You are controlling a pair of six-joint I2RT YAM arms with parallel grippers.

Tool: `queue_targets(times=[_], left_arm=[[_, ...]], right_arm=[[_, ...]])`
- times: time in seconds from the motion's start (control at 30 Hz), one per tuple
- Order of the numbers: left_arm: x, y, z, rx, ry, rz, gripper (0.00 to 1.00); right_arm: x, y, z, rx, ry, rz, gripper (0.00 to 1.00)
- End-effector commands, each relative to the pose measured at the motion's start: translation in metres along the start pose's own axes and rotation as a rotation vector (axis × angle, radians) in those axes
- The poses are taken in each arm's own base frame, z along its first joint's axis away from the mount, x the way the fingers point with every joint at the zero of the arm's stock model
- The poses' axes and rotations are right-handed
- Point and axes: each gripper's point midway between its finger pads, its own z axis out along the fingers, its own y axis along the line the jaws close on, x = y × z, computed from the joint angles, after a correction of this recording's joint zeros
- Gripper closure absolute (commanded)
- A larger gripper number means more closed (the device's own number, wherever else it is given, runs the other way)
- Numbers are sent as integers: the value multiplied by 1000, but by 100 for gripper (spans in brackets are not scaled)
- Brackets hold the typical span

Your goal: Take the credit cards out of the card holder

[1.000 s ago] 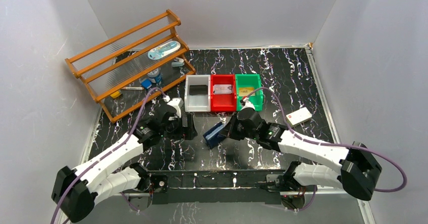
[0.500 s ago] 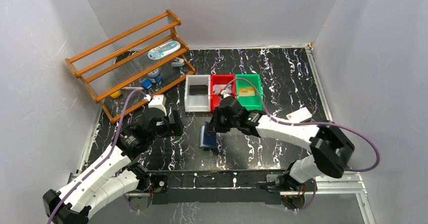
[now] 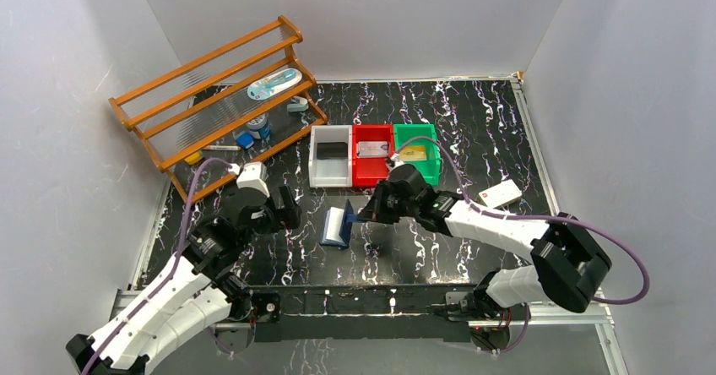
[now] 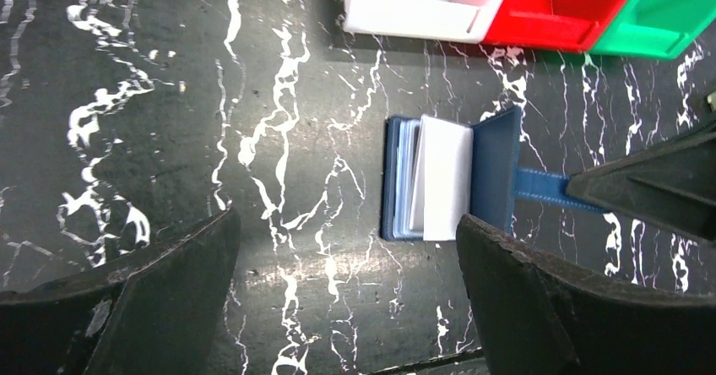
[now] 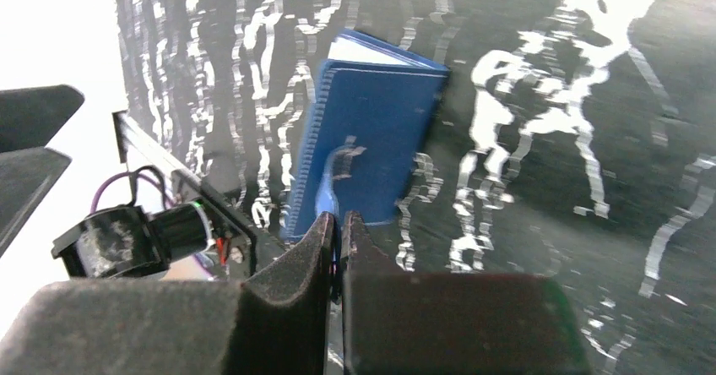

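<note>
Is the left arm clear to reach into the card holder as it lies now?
Probably yes. The left fingers stand wide open, aimed at the card holder, with nothing between. The right fingers pinch only its strap on the far side, leaving the open inside facing up.

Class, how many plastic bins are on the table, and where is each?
3, in a row beyond the card holder: white bin left, red bin middle, green bin right.

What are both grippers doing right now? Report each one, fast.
Left gripper: open, holding nothing.
Right gripper: closed, fingers pinching the strap of the card holder.
</note>
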Motion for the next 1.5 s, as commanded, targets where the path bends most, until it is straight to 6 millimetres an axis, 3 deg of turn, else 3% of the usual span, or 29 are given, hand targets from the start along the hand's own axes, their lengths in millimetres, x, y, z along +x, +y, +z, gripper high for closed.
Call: queue_targets(times=[0.0, 0.2, 0.33, 0.63, 0.93, 1.2, 1.33, 1.47], left_arm=[[11, -24, 10, 112, 73, 46, 1], [43, -76, 27, 327, 288, 49, 4], [55, -102, 35, 426, 381, 34, 7], [81, -108, 53, 428, 505, 16, 10], [83, -136, 62, 515, 552, -25, 35], [85, -155, 63, 575, 594, 9, 42], [98, -170, 63, 611, 644, 31, 46], [101, -184, 65, 624, 662, 41, 59]], right_arm=[[1, -24, -7, -4, 10, 37, 96], [12, -56, -4, 84, 66, 20, 95], [12, -63, -3, 102, 58, 18, 95], [14, -87, -5, 172, 30, 36, 95], [19, -92, -6, 146, 31, 61, 92], [16, -81, -4, 86, 43, 63, 88], [14, -79, -4, 81, 35, 65, 86], [2, -79, -10, 88, -23, 79, 72]])
